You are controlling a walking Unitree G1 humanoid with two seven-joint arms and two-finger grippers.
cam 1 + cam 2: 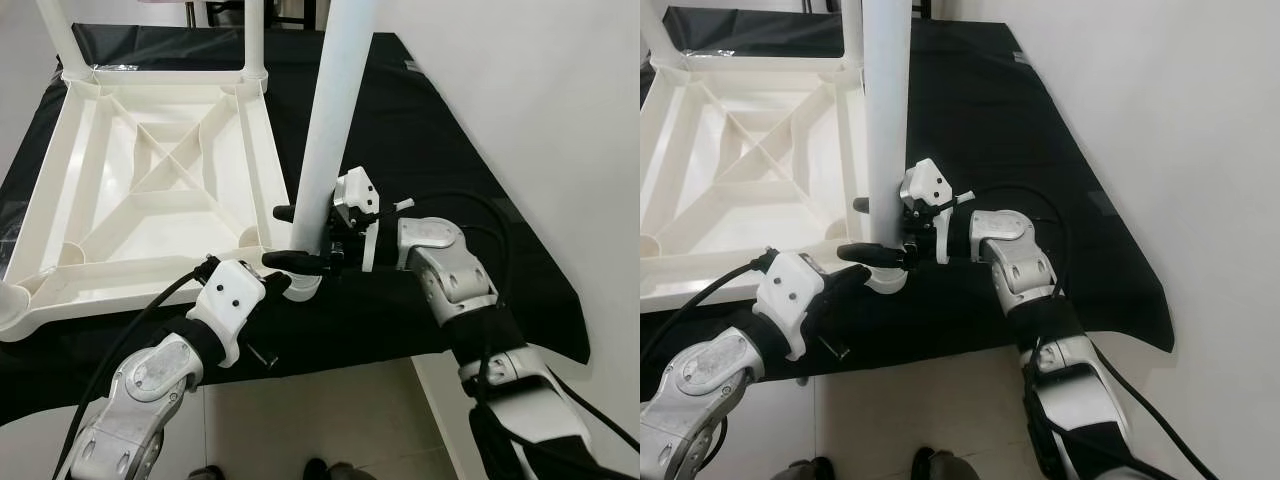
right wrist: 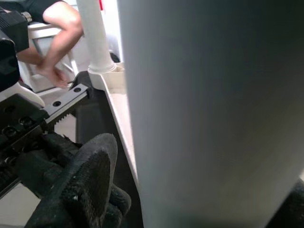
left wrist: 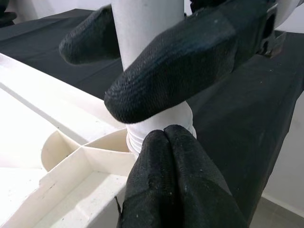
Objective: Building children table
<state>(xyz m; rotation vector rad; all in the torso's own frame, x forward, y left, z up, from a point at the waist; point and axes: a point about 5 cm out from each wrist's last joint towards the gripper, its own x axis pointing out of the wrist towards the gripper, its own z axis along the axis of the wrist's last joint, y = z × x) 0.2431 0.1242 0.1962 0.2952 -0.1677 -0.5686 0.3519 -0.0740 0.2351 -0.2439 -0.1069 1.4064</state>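
Note:
A white plastic children's table (image 1: 100,200) lies upside down on a black cloth. A white leg tube (image 1: 330,120) stands upright in the table's near right corner socket (image 1: 300,288). My right gripper (image 1: 276,236) is open around this leg just above the socket, one black finger on each side of it. The leg (image 2: 213,114) stands close up in the right wrist view, beside one finger (image 2: 90,180). My left gripper (image 3: 166,137) is shut with nothing in it. Its tips rest against the ribbed collar (image 3: 142,137) at the leg's base.
Two more legs (image 1: 255,35) (image 1: 60,35) stand in the far corners. The black cloth (image 1: 420,130) ends near my arms, with pale floor (image 1: 560,150) below. A person's arm (image 2: 57,42) shows beyond the table.

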